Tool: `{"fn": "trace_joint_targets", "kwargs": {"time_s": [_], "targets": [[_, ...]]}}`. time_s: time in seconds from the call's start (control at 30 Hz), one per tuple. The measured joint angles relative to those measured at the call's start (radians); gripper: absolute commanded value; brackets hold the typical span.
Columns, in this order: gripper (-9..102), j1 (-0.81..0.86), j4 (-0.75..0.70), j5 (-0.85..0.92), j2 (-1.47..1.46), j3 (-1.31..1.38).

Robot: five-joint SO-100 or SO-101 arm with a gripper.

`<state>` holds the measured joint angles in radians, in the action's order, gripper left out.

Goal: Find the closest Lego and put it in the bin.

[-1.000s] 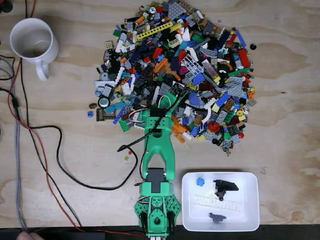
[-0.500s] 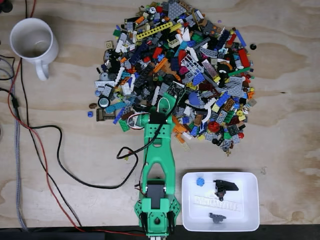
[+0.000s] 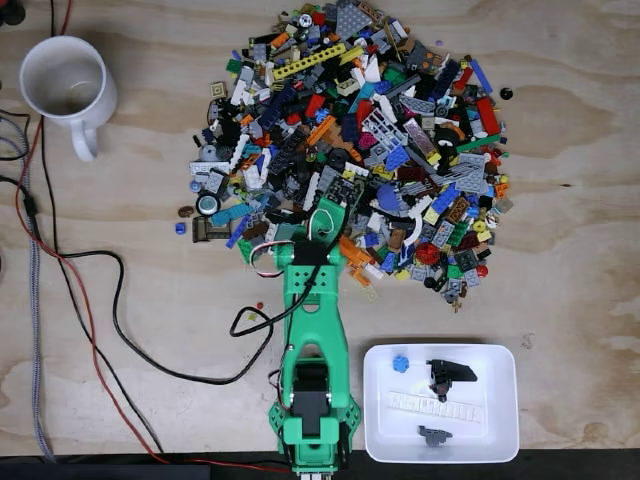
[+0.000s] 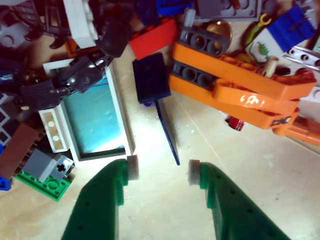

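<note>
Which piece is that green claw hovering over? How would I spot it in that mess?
Wrist view: at the pile's near edge, between the white-framed window and the long orange beams, lies a dark blue piece. A thin blade runs toward the open gripper.

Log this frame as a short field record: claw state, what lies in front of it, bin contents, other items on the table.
claw: open, empty, low over the wood at the pile's near edge
ahead of claw: thin dark blue piece, white window frame, orange beams
Lego pile: wide, mixed colours
bin: white, holds a few pieces
mug: white, in the fixed view's upper left
</note>
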<state>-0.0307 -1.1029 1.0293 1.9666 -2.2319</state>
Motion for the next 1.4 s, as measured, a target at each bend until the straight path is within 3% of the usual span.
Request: {"fn": "trace_joint_targets", "kwargs": {"time_s": [0.3, 0.73, 0.97, 1.17, 1.4], "targets": [[19, 0.009, 0.083, 0.110, -0.204, 0.006], [0, 0.018, 0.115, 0.195, -0.256, 0.051], [0, 0.015, 0.130, 0.206, -0.250, 0.049], [0, -0.029, 0.121, 0.193, -0.161, 0.043], [0, 0.029, 0.009, 0.232, 0.327, -0.038]]}}
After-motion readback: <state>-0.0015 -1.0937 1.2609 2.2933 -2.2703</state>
